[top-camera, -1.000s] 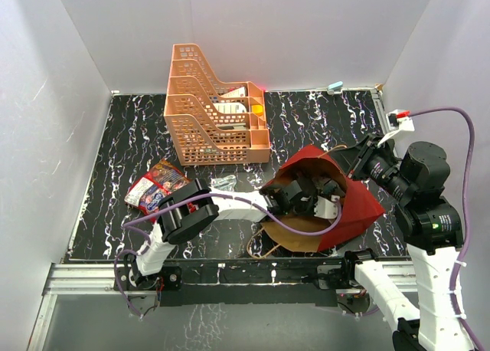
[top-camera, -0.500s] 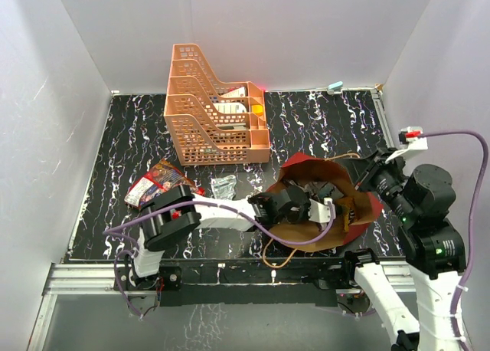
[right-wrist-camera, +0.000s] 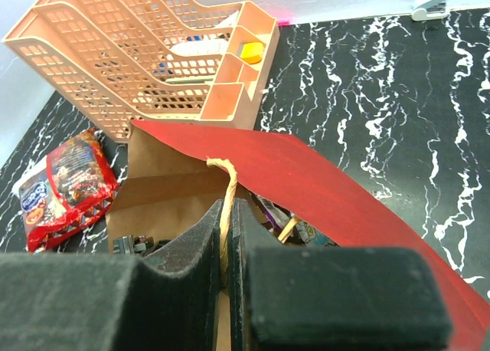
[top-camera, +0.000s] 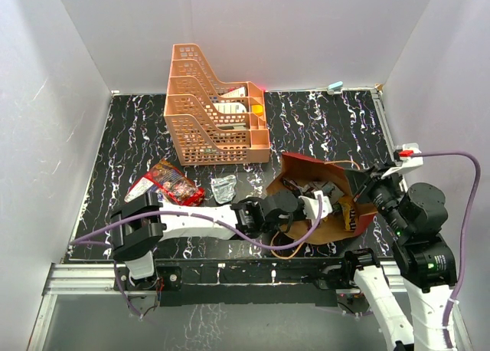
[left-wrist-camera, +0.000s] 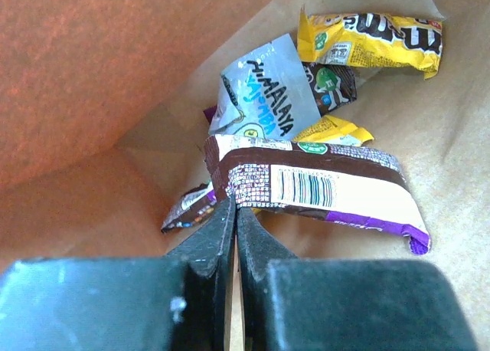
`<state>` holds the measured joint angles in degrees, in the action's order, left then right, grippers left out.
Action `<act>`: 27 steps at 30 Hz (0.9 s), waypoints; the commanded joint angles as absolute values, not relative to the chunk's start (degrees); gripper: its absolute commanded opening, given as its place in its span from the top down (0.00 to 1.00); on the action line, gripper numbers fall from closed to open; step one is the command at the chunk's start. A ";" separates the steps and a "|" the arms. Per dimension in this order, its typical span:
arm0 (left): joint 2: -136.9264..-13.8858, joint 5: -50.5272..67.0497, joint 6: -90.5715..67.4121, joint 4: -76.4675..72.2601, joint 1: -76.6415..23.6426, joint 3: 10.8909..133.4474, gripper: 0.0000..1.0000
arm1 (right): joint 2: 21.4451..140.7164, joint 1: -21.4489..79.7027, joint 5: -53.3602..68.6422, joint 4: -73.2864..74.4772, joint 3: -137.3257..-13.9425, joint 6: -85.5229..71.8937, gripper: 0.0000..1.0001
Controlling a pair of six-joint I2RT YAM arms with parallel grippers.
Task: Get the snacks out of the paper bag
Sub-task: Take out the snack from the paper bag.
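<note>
The dark red paper bag [top-camera: 310, 167] lies on its side at centre right, kraft inside showing; it also shows in the right wrist view [right-wrist-camera: 321, 182]. My left gripper [left-wrist-camera: 235, 211] is deep inside it [top-camera: 329, 203], shut on the corner of a brown and purple wrapper [left-wrist-camera: 329, 190]. Behind that lie a silver packet [left-wrist-camera: 256, 98], a small brown packet [left-wrist-camera: 331, 84] and a yellow packet [left-wrist-camera: 375, 33]. My right gripper [right-wrist-camera: 227, 213] is shut on the bag's cord handle [right-wrist-camera: 228, 186] at the bag's right side [top-camera: 367, 188]. The large red snack bag [top-camera: 164, 184] lies on the table to the left.
The orange tray rack [top-camera: 214, 109] stands at the back centre, close behind the bag. A small silver packet [top-camera: 223, 187] lies between the red snack bag and the paper bag. A small white object [top-camera: 334, 86] sits at the back edge. White walls surround the table.
The paper bag has dropped lower and flatter as my right gripper came down and toward the near edge. My left arm has stretched out low, its elbow moving left, its gripper staying inside the bag.
</note>
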<state>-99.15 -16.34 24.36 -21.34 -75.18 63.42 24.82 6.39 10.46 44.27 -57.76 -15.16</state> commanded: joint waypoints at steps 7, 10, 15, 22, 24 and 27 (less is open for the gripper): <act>-87.18 -27.32 11.45 -13.23 -79.55 66.00 1.00 | 23.41 9.97 6.74 40.73 -53.59 -17.72 0.93; -82.04 -26.81 7.60 -10.70 -79.75 65.65 1.00 | 23.96 11.40 4.56 41.04 -53.15 -18.73 0.93; -73.58 -28.17 3.31 -4.41 -79.72 66.44 1.00 | 24.74 14.00 3.21 40.78 -51.79 -19.62 0.93; -70.12 -34.92 0.23 2.12 -79.72 70.04 1.00 | 22.93 14.44 4.44 38.21 -49.25 -19.34 0.93; -70.48 -37.46 -0.47 3.86 -79.72 71.75 1.00 | 21.88 14.35 3.80 37.63 -48.73 -19.63 0.93; -69.76 -40.35 -0.39 6.28 -79.37 72.54 1.00 | 20.48 14.32 3.40 37.47 -48.29 -19.91 0.93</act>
